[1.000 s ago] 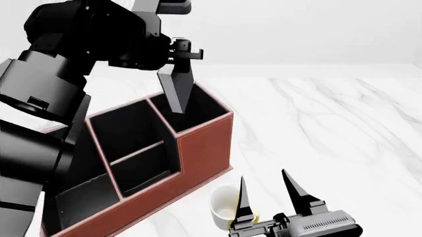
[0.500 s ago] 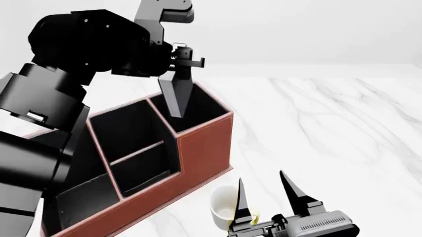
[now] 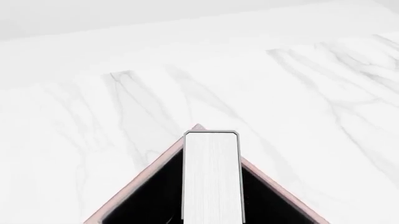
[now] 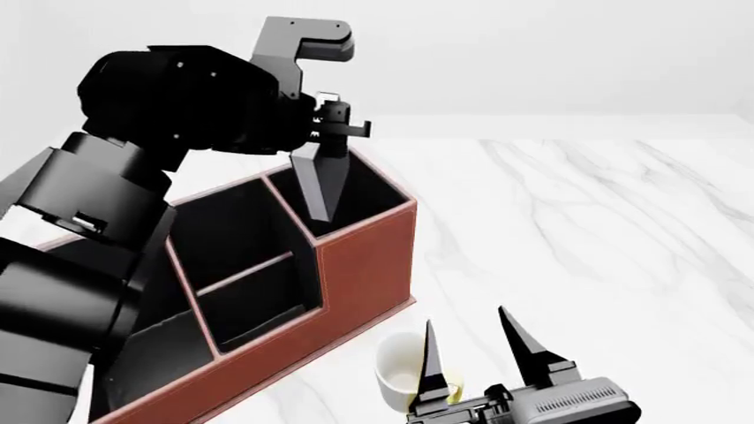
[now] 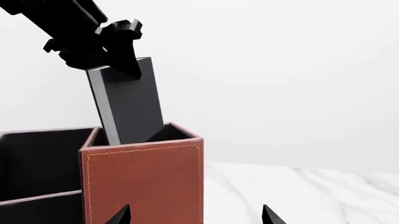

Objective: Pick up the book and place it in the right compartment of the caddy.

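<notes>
The left hand [image 4: 334, 134] is clamped on the top end of the book [image 4: 320, 183], which hangs tilted with its lower end dipped into the right compartment [image 4: 359, 201] of the caddy [image 4: 353, 274]. In the right wrist view the book [image 5: 128, 105] shows as a dark slab leaning to one side, its bottom already below the pale rim of the tall end well [image 5: 168, 133], while the left hand [image 5: 115, 49] pinches its upper edge from above. Whether the book's lower end touches the well's floor or walls cannot be told. The left wrist view looks straight down along the white page edges of the book [image 3: 211, 177], with the black interior of the well on both sides and a rim corner of the caddy [image 3: 197, 126] just past the book's far end; beyond that lies the white marble tabletop [image 3: 93, 116]. In the head view the caddy stands on the tabletop [image 4: 589, 230] with its stepped lower sections running toward the robot's left. The right hand [image 4: 478, 353] hovers low near the front of the view, its two pointed fingers [image 4: 527, 344] spread apart and holding nothing, just beside a white mug [image 4: 401, 371] that stands on the tabletop close to the caddy's front wall.
</notes>
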Robot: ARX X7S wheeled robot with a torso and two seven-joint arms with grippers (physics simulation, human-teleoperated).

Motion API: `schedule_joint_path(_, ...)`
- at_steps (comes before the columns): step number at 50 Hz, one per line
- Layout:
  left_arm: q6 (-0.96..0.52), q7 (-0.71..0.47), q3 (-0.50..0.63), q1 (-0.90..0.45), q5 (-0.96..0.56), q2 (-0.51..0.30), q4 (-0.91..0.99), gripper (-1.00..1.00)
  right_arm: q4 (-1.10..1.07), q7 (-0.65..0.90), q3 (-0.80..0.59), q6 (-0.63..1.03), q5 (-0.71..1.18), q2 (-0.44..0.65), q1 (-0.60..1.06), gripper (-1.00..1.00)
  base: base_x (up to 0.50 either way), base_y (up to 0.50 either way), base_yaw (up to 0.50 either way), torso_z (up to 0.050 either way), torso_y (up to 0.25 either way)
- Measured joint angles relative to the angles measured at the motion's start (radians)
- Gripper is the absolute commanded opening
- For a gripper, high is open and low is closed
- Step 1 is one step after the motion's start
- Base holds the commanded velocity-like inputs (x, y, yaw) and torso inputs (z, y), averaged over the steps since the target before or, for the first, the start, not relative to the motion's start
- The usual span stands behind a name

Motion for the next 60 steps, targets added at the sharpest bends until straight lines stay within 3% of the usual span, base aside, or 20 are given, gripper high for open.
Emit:
schedule_joint_path(34, 0.108, 0.121, 0.111, 0.05, 0.078, 0.082, -0.155, -1.0, 0.007, 0.007, -0.006, -0.004, 0.008, 0.007, 0.005, 1.0, 0.0, 0.0, 0.0, 0.0, 0.002)
schedule_joint_path(49, 0.166, 0.149, 0.23, 0.068, 0.008, 0.101, -0.218, -1.0, 0.016, 0.008, -0.012, -0.009, 0.008, 0.008, 0.006, 1.0, 0.0, 0.0, 0.0, 0.001, 0.001)
schedule_joint_path(50, 0.17, 0.15, 0.24, 0.068, -0.001, 0.101, -0.221, 1.0, 0.016, 0.009, -0.012, -0.009, 0.008, 0.008, 0.006, 1.0, 0.0, 0.0, 0.0, 0.0, 0.0)
schedule_joint_path(60, 0.194, 0.151, 0.282, 0.036, -0.05, 0.098, -0.229, 1.0, 0.02, 0.01, -0.016, -0.011, 0.008, 0.009, 0.007, 1.0, 0.0, 0.0, 0.0, 0.0, 0.0)
